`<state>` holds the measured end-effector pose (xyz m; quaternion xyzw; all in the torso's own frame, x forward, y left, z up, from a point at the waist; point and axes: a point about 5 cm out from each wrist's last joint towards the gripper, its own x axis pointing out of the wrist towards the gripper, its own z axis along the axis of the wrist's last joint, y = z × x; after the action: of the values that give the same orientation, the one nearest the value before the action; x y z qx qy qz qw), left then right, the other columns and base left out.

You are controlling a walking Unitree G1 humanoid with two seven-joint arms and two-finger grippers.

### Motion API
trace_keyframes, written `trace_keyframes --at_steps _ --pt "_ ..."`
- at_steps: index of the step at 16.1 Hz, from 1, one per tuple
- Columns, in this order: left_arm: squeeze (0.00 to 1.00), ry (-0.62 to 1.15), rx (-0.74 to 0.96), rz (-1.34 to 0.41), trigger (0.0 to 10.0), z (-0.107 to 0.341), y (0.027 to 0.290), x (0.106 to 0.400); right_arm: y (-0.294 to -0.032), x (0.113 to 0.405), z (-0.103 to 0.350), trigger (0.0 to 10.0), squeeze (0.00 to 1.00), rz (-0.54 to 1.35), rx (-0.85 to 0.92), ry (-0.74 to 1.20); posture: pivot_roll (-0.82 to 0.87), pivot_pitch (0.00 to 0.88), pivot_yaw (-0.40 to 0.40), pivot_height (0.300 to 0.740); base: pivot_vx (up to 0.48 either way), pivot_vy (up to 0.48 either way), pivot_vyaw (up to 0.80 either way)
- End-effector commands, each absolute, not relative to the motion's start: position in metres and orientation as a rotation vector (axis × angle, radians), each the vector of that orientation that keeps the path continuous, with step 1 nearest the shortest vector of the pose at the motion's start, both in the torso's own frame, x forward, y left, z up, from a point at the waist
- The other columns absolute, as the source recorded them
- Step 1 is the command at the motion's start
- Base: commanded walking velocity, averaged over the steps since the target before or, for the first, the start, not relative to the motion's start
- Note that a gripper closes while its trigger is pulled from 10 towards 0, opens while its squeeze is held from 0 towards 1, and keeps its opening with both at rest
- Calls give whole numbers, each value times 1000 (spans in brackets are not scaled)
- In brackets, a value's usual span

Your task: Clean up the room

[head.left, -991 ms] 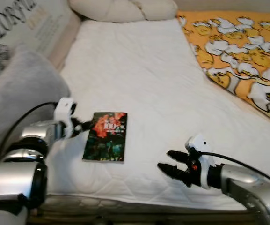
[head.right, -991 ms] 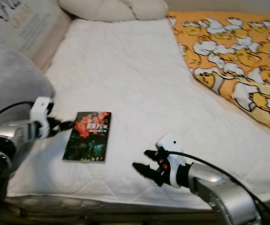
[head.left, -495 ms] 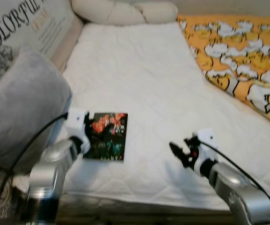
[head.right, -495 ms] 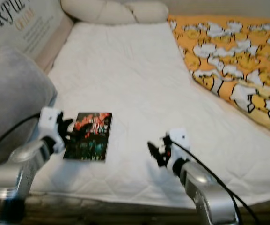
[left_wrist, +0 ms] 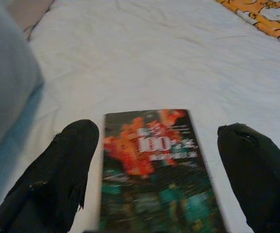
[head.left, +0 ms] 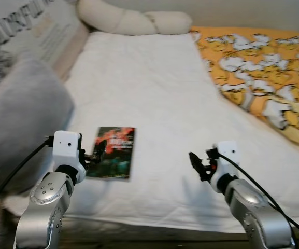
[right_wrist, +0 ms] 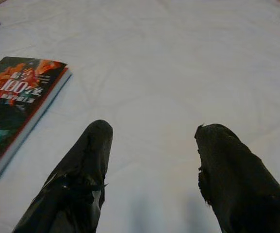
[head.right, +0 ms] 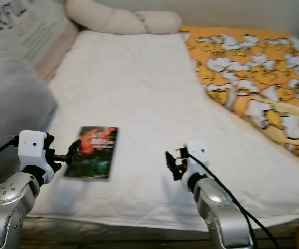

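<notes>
A paperback book (head.left: 111, 159) with a dark red-and-green cover lies flat on a white bed (head.left: 154, 93), lower left of centre in the head view and close to the bed's near edge, as a humanoid robot tidies the room. The left claw (head.left: 98, 153) hovers at the book's near left side, its two black fingers (left_wrist: 57, 179) spread wide, and in the wrist view they straddle the cover's width without touching it. The right claw (head.left: 196, 165) is also wide open and holds nothing, poised over bare sheet well to the right of the book.

The book looks thin, light and fairly stiff, with a glossy cover that could slip under smooth fingers. Lying flush on a soft, yielding quilted sheet, it offers little gap beneath; the likeliest hold is across its narrow width or by pinching the spine edge (right_wrist: 30, 127), pressing slightly into the mattress to get a finger under.

A grey cushion (head.left: 19, 119) crowds the left of the frame just beside the left arm, limiting swing on that side. A cream pillow (head.left: 133, 22) lies along the top of the frame and an orange duck-print blanket (head.left: 263, 72) covers the upper right. The middle of the bed is open sheet, giving ample room to lift and carry.
</notes>
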<state>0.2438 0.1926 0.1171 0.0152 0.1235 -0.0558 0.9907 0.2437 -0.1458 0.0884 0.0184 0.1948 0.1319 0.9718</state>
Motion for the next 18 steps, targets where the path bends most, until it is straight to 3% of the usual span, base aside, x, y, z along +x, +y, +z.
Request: trace_keyframes --at_steps 1,10,18 --pt "0 240 43 -104 10000 121 191 244 -149 247 90 10000 0 251 15 379 -75 0 -42 740 0 -398 0" --pt "0 269 93 -80 10000 122 199 243 -156 255 87 10000 0 129 -28 343 -90 0 -19 740 0 -397 0" --pt "0 283 125 -100 10000 121 196 241 -151 253 84 10000 0 157 21 365 -94 0 -17 740 0 -397 0"
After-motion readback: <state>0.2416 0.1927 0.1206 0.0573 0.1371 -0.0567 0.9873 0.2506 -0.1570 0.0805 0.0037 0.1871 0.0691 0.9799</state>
